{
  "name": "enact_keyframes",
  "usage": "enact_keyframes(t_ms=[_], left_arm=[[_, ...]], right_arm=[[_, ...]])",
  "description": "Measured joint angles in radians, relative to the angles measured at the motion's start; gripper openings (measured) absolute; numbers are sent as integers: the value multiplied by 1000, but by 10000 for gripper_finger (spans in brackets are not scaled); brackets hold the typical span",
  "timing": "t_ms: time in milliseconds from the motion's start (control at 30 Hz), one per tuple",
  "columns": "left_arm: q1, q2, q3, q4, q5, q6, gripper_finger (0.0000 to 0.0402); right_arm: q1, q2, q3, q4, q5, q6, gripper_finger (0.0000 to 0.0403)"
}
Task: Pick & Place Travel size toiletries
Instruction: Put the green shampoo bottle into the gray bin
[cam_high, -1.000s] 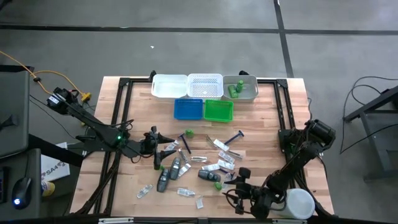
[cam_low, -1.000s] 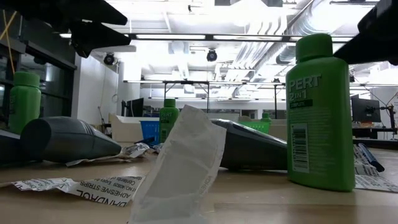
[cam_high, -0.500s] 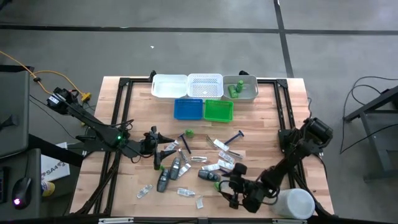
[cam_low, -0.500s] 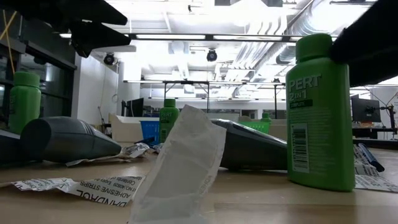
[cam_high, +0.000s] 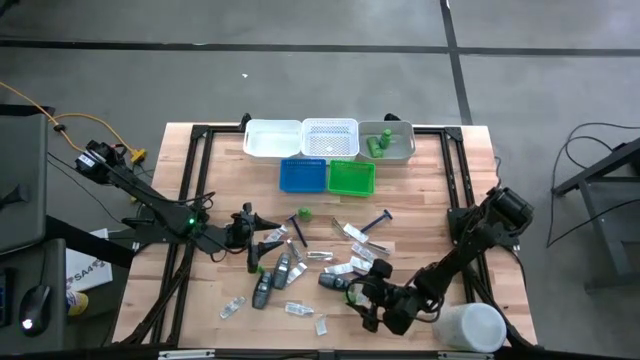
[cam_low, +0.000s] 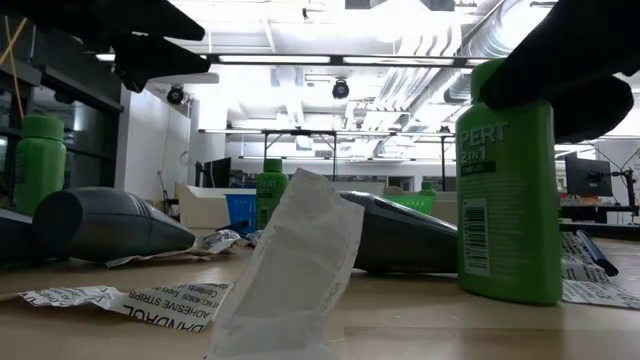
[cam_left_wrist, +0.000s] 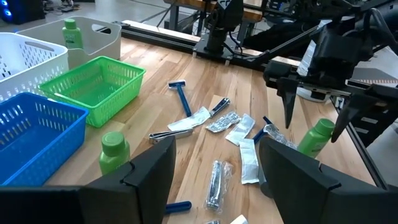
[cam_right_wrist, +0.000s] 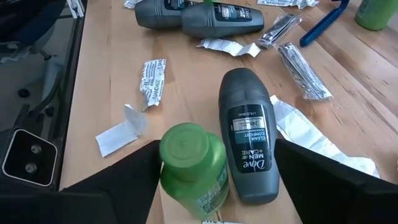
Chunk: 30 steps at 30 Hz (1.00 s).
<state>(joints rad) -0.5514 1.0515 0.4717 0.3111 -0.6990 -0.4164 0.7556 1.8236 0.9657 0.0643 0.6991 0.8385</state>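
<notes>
Both arms are showing as black, slim jointed links. The left arm (cam_high: 150, 210) is glowing with a small green light at one joint, and orange and black cables are trailing from its base. The right arm (cam_high: 470, 250) is ending in a bulky round base joint. The right gripper (cam_left_wrist: 314, 121) is showing narrow, tapering black fingers (cam_left_wrist: 289, 112) beneath a boxy black body.
</notes>
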Motion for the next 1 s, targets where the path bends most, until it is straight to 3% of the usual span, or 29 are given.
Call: enact_keyframes(t_ms=[600,1000], left_arm=[[0,0,0,0,0,0,230],[0,0,0,0,9,-1,230]], right_arm=[[-24,0,0,-2,0,3,113],[-26,-45,0,-35,-43,-3,104]])
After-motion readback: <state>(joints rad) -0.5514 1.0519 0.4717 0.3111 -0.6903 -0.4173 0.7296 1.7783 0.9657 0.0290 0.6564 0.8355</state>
